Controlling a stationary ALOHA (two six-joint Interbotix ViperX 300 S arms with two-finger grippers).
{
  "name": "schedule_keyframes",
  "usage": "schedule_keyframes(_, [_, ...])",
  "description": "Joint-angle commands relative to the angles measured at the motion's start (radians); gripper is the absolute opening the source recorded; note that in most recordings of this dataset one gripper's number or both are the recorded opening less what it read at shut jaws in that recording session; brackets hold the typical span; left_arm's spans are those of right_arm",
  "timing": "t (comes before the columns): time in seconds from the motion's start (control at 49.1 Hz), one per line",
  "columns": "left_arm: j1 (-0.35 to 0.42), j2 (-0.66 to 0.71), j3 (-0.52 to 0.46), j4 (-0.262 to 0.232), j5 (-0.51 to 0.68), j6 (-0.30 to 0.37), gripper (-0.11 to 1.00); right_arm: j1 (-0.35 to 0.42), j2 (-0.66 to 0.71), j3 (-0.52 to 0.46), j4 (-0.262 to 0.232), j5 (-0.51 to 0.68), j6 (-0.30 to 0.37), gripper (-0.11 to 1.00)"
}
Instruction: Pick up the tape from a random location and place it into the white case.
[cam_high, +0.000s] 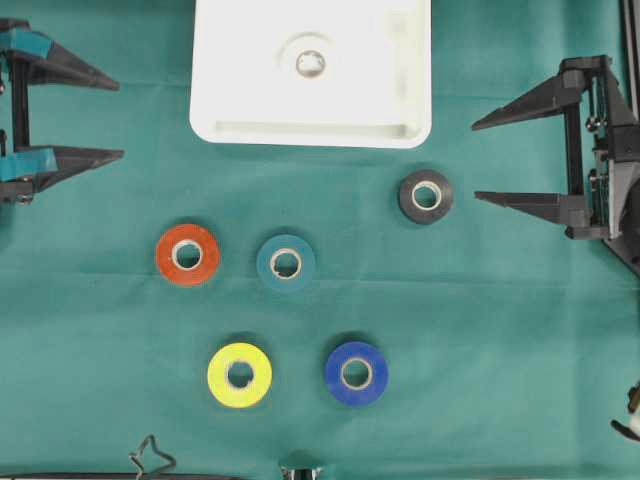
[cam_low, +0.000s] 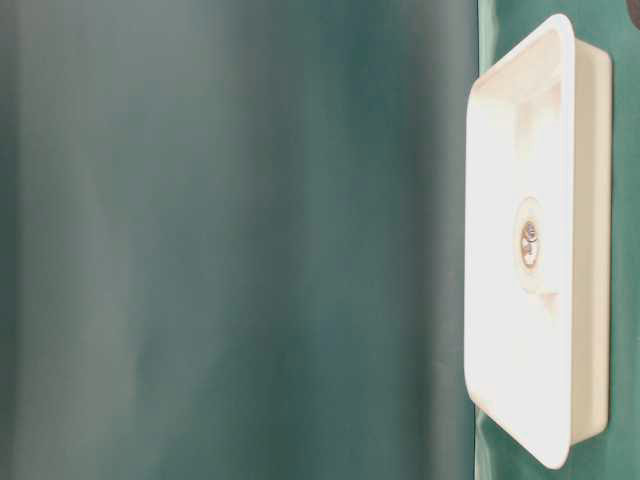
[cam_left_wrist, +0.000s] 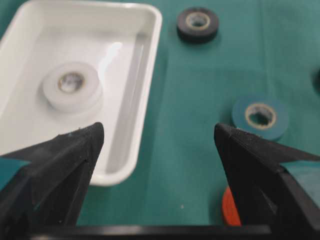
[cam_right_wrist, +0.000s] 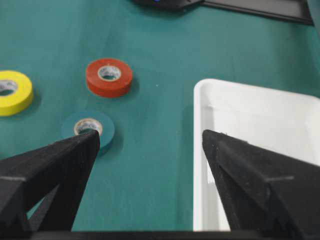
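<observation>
Nearest us on the green tabletop (cam_high: 100, 380) lie the yellow roll (cam_high: 239, 375) and the blue roll (cam_high: 356, 373), flat on their sides; beyond them the orange roll (cam_high: 187, 254), the teal roll (cam_high: 286, 263), then the black roll (cam_high: 425, 196), all well apart. These look light and stiff, smooth-sided, so I'd pinch one across its outer wall or rim to core. Left gripper (cam_high: 118, 119) and right gripper (cam_high: 474, 161) both hang at the edges, jaws spread wide, nothing in them. Farthest back, the white case (cam_high: 240, 135) already has a white roll (cam_high: 310, 62) in it. The case's far edge is cut off, and the table-level view shows only blur and the case.
</observation>
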Motion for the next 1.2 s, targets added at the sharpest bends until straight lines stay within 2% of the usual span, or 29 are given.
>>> schedule_keyframes(0.0, [0.002, -0.012, 0.029, -0.005, -0.038, -0.002, 0.98, 0.003, 0.012, -0.021, -0.002, -0.005, -0.002, 0.93])
schedule_keyframes(0.204, [0.003, -0.038, 0.094, -0.008, -0.071, -0.006, 0.98, 0.003, 0.028, -0.018, -0.002, -0.003, -0.002, 0.93])
schedule_keyframes(0.937, [0.003, -0.04, 0.094, -0.006, -0.071, -0.012, 0.98, 0.003, 0.028, -0.018, 0.0, -0.006, 0.003, 0.93])
schedule_keyframes(1.181, [0.002, -0.04, 0.094, -0.008, -0.072, -0.015, 0.98, 0.014, 0.074, -0.041, 0.0, -0.018, 0.003, 0.93])
